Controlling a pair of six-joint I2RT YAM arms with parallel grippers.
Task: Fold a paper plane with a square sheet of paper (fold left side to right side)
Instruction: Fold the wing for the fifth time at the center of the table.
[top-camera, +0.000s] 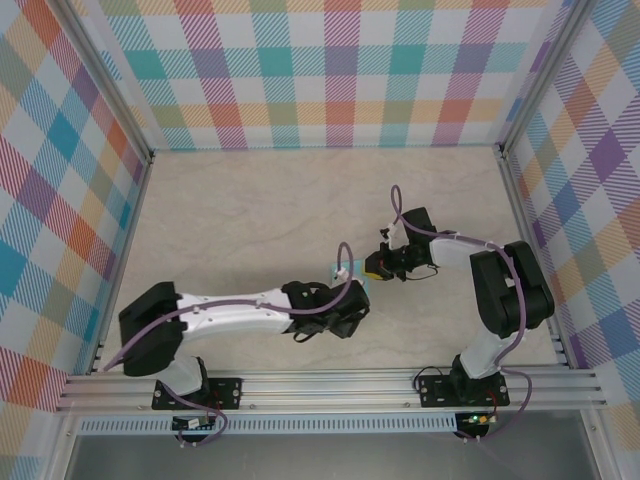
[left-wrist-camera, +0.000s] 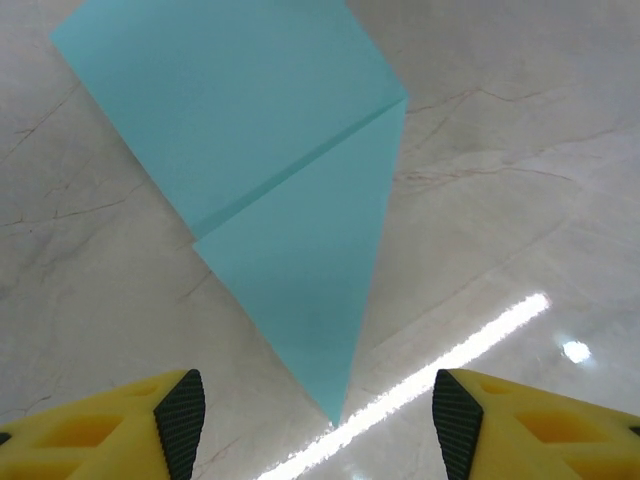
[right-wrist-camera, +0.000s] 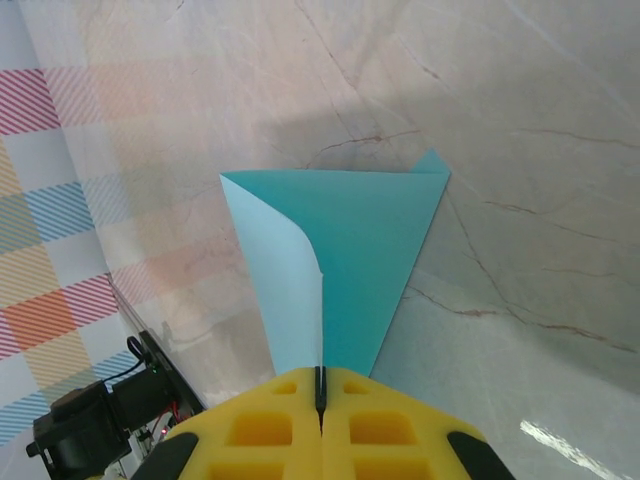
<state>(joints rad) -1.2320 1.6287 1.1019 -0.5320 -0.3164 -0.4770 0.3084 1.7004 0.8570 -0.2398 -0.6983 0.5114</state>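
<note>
Teal creased paper between right fingers

Paper ahead of left pincer

No legible text, label, brand, number or sign anywhere in these views.

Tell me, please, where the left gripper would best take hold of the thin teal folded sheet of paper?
Probably the narrow pointed tip of the thin teal folded sheet of paper. It lies between the open left gripper's fingers, pointing at it, so come straight on from that end. The right gripper is shut on another edge, curling one layer up.
</note>
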